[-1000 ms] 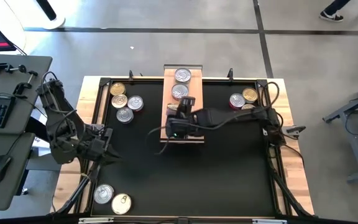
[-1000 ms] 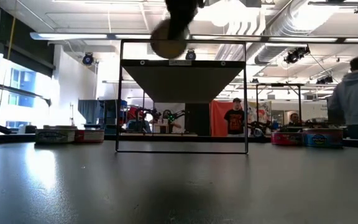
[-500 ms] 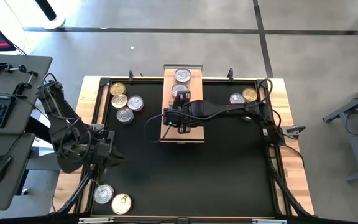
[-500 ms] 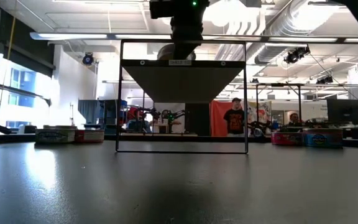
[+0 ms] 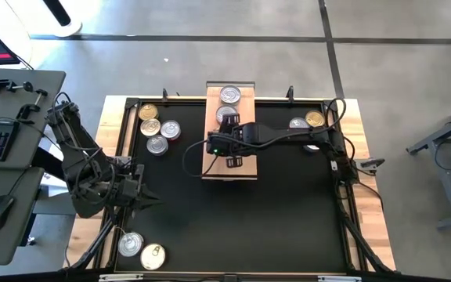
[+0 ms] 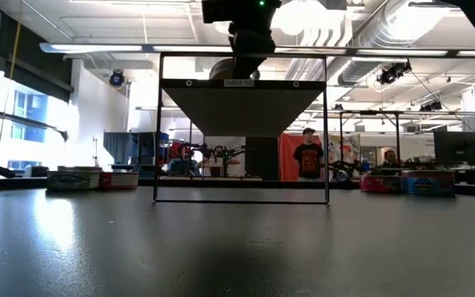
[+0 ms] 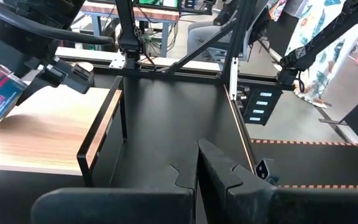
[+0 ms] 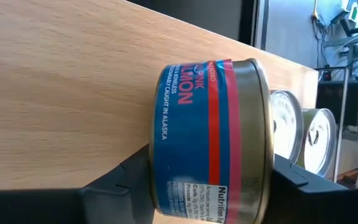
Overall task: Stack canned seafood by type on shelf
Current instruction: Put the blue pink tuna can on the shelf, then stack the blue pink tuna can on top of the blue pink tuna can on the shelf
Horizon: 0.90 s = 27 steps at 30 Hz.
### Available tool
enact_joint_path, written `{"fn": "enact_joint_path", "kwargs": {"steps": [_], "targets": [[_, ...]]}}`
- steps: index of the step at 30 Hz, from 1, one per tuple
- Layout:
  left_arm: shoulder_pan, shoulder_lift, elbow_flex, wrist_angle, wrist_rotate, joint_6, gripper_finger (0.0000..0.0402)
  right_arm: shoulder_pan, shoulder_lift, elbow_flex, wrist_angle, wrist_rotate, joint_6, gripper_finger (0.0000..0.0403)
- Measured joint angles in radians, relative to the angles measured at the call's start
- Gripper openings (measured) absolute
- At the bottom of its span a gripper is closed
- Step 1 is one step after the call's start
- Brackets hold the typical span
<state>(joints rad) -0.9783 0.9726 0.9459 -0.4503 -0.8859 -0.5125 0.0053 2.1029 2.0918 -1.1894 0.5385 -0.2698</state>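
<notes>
From above, the right gripper (image 5: 227, 146) is seen over the long light-wood shelf (image 5: 229, 168), just beside two silver-lidded round tins (image 5: 229, 95); the left gripper (image 5: 135, 192) waits at the black mat's left edge. In the low view, the shelf's underside (image 6: 242, 107) is spanned by a thin black frame. In the left wrist view, the left fingers (image 7: 219, 171) are pressed together. In the right wrist view, a blue-and-red-labelled salmon tin (image 8: 213, 143) is clasped between the right fingers (image 8: 126, 180), lying on its side against the wood
</notes>
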Motion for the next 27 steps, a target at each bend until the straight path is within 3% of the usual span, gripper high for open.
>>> {"fn": "enact_joint_path", "kwargs": {"steps": [8, 12, 20, 24, 27], "targets": [[0.0, 0.0, 0.0, -0.001, 0.0, 0.0, 0.0, -0.006, 0.004, 0.001, -0.007, -0.051, 0.022, 0.029], [0.0, 0.0, 0.0, -0.003, 0.0, 0.002, 0.0, 0.005, 0.004, 0.001, -0.008, -0.049, 0.025, 0.0321], [0.0, 0.0, 0.0, -0.003, 0.0, 0.018, 0.0, 0.011, 0.004, 0.042, -0.023, -0.048, 0.022, 0.0327], [0.0, 0.0, 0.0, -0.003, 0.0, 0.018, 0.0, 0.001, 0.004, 0.158, -0.08, -0.054, 0.053, 0.0328], [0.0, 0.0, 0.0, -0.003, 0.0, 0.007, 0.0, -0.007, 0.003, 0.26, -0.11, -0.138, 0.109, 0.0328]]}}
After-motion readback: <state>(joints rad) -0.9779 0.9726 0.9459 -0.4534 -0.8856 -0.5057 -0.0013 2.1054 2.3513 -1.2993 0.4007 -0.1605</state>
